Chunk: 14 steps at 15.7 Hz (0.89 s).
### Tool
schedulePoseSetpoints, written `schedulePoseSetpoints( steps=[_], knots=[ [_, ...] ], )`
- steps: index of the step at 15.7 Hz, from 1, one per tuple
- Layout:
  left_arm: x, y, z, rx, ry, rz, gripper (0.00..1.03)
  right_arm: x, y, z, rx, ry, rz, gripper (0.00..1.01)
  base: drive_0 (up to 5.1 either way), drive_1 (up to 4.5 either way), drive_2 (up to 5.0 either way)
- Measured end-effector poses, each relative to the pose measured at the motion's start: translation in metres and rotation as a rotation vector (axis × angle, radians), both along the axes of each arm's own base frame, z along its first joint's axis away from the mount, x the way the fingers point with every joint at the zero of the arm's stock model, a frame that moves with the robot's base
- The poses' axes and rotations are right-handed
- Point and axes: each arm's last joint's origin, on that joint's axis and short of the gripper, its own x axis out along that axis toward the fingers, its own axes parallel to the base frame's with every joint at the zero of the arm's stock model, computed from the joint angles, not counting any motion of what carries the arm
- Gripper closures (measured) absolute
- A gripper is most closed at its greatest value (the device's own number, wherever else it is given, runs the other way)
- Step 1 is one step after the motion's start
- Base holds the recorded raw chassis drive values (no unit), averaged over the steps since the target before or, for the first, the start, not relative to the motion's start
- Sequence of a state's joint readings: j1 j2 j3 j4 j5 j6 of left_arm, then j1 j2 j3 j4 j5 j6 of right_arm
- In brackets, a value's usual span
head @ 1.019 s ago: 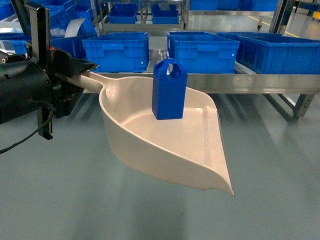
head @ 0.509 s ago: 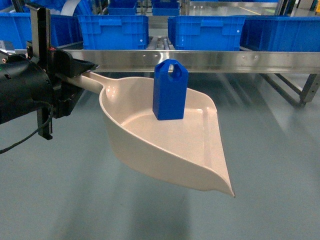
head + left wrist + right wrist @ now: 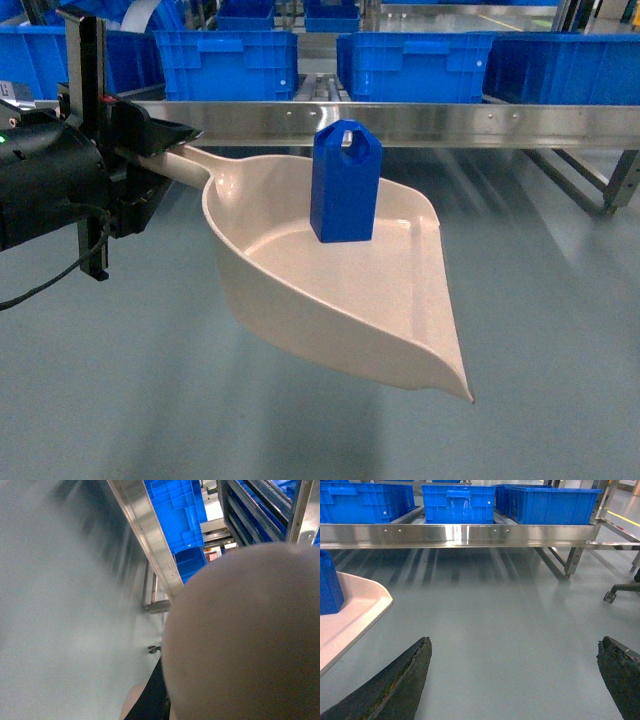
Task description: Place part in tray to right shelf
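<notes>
The beige tray [image 3: 330,300] hangs above the grey floor. My left gripper [image 3: 150,150] is shut on its long handle at the left of the head view. The blue part [image 3: 345,185] stands upright near the tray's back wall. Just behind the tray runs the shiny front rail of the right shelf [image 3: 450,122]. The left wrist view is mostly filled by the grey floor [image 3: 245,635], with the tray close up at the lower right and the shelf rail [image 3: 145,530] beyond. My right gripper [image 3: 515,652] is open over bare floor, right of the tray's lip [image 3: 350,615] and the part [image 3: 329,585], and faces the shelf [image 3: 455,532].
Large blue crates [image 3: 230,60] [image 3: 410,65] sit on the shelf behind the rail. The shelf's steel legs [image 3: 610,185] stand at the right. A chair caster [image 3: 610,596] rests on the floor at the far right.
The shelf rail now sits higher in the head view than a second ago, covering the crates' lower parts. The tray and part have shifted slightly right. The left gripper's hold is unchanged.
</notes>
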<state>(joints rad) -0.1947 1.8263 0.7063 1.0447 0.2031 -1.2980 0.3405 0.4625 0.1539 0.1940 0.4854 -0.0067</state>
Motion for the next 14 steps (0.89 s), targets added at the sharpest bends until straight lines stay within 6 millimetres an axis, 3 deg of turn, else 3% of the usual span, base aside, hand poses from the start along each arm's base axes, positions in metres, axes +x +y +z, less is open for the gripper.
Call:
schedulePoseSetpoints(
  steps=[14],
  knots=[
    [0.0000, 0.0000, 0.0000, 0.000, 0.000, 0.001, 0.89, 0.0000, 0.0000, 0.0000, 0.000, 0.000, 0.000, 0.03, 0.0, 4.01, -4.0]
  ],
)
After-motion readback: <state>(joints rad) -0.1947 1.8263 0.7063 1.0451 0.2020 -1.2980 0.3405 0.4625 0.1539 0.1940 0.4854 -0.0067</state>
